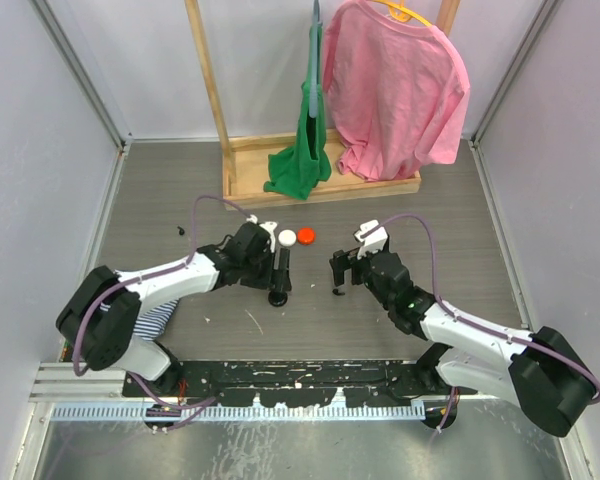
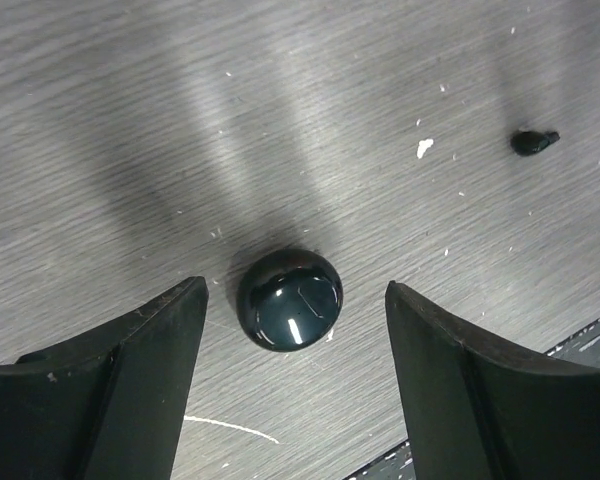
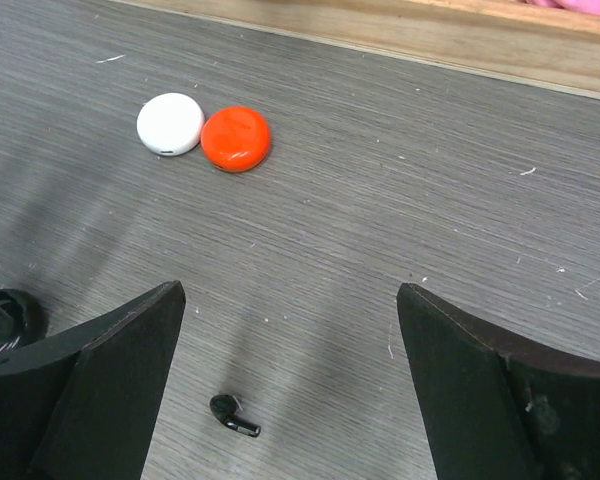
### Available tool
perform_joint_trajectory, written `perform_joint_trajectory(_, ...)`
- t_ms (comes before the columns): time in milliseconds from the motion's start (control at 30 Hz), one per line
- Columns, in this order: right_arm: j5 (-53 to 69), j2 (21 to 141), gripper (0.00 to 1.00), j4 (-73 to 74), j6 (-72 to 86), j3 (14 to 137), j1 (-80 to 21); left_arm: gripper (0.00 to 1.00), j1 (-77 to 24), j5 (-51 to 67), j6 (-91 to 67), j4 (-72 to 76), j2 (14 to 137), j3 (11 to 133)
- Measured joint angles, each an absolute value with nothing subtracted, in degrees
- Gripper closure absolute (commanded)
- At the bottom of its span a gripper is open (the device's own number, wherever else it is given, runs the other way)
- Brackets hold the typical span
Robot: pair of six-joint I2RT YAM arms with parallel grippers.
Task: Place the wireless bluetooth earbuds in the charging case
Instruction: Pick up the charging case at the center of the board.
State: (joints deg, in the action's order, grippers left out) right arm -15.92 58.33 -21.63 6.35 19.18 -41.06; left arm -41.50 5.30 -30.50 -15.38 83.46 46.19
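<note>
Left gripper [image 2: 295,292]: open, a gap on each side of the case.
Charging case [image 2: 290,300]: glossy black, round, on the table [image 1: 170,190] between the left jaws.
Earbud [image 3: 235,415]: black, lying right of the case, untouched.
Right gripper [image 3: 290,295]: open, empty, well above the table near the earbud.
White disc [image 3: 170,124], red disc [image 3: 236,138]: touching, farther back.

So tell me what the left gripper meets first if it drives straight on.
Probably the glossy black round case, resting between the open jaws of the left gripper; depth is unclear.
</note>
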Motion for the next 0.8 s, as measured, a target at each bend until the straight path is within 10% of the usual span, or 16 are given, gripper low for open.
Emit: perform_joint_trajectory(800,-13.4,61.7,0.07,-21.3,6.2,20.2,-41.1,0.28,-44.2,13.7,-28.9,-14.0,79.0,39.9)
